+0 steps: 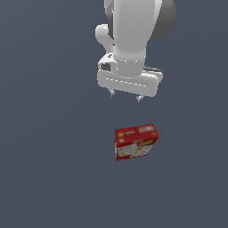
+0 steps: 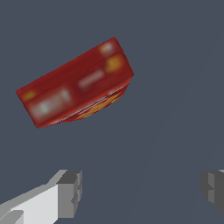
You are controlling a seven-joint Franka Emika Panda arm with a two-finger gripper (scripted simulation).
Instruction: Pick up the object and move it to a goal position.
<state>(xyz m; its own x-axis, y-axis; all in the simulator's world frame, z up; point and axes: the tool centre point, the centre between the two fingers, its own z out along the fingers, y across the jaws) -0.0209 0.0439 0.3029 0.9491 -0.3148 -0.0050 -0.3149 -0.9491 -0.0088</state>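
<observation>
The object [image 1: 136,142] is a small red box with white and yellow-orange printed panels, standing on the grey floor in the exterior view. In the wrist view the object [image 2: 76,85] lies tilted, ahead of the fingers and apart from them. My gripper [image 1: 125,96] hangs above the box, a clear gap away, and slightly toward the exterior view's left of it. It is open, with nothing between its fingers [image 2: 69,194], and the gripper [image 2: 142,190] shows a wide gap in the wrist view.
A plain dark grey surface [image 1: 44,178] stretches all around the box. The white arm [image 1: 133,31] rises out of the top of the exterior view.
</observation>
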